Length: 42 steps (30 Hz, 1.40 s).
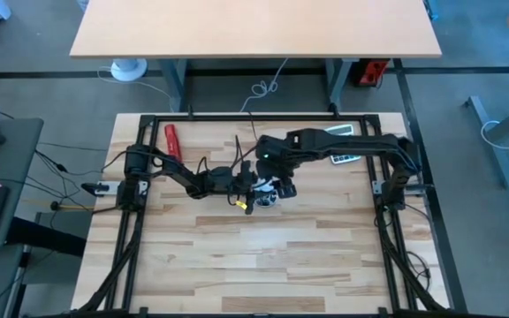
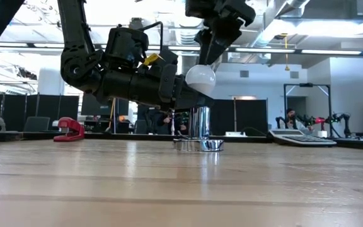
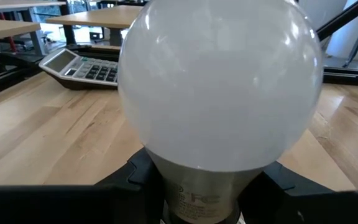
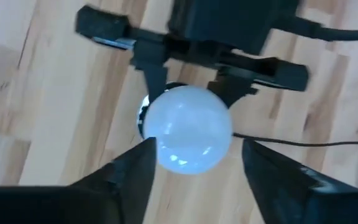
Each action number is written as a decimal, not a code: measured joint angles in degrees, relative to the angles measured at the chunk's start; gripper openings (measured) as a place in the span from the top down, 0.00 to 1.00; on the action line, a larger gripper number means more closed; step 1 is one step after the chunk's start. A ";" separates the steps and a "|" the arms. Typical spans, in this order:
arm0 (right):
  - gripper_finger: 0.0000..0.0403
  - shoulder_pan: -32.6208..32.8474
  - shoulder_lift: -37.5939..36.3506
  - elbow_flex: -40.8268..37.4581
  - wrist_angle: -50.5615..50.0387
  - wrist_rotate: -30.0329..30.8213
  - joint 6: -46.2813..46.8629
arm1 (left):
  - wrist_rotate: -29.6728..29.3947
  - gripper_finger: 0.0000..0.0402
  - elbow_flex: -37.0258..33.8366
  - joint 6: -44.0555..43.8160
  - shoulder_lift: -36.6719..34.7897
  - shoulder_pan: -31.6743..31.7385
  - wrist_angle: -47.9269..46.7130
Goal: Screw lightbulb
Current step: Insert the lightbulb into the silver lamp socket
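Left claw [image 3: 191, 186] is pinching the lightbulb [image 3: 219, 87] low on its neck, just under the white globe, and it holds the bulb up off the surface [image 2: 181, 183], globe upward. The right claw [image 4: 194, 165] hangs over it from above with its fingers [image 4: 126, 174] spread wide to either side of the globe, not touching it.

Right below sits the socket [image 2: 198, 129], a shiny metal cup on a flared base, standing upright on the wood. Whether the bulb's screw base has entered it I cannot tell; the left arm hides that join. What's inside the socket is hidden too.

Now the risks. If the right claw closes off-centre on that smooth round glass, the bulb could squirt sideways or tilt in the left grip. A tilted base would likely cross-thread or jam at the rim. The socket looks loose on the surface, so a twist could spin or tip it rather than drive the thread. Squeezing too hard could crack the globe.

Farther out, a calculator [image 1: 343, 146] and a red stapler [image 2: 69, 130] lie well apart from the action.
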 joint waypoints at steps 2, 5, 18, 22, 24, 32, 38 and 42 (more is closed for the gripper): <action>0.28 0.33 0.83 1.63 -2.27 0.00 0.01 | -0.02 0.64 -0.01 -0.07 0.00 0.00 -0.01; 0.20 0.55 2.19 4.05 -4.67 0.04 -1.28 | -0.04 0.64 -0.01 -0.09 0.00 0.00 -0.03; 0.21 0.74 10.64 12.27 -11.47 2.19 -12.25 | -0.22 0.64 0.01 -0.05 0.02 0.00 0.25; 0.21 0.61 10.53 12.37 -11.37 2.17 -13.29 | -0.22 0.64 -0.01 0.33 0.02 0.00 0.23; 0.23 0.43 10.53 12.37 -11.59 1.98 -13.06 | -0.22 0.64 -0.01 0.33 0.02 0.02 0.26; 0.31 0.28 10.53 12.37 -11.25 1.42 -12.69 | -0.24 0.64 -0.01 0.43 0.02 0.02 0.31; 0.32 0.00 10.35 11.46 -9.88 0.66 -6.32 | -0.22 0.64 0.02 0.09 0.02 0.04 1.02; 0.32 -0.17 10.12 9.95 -9.45 0.57 1.07 | -0.31 0.64 0.04 -0.26 0.02 0.04 0.99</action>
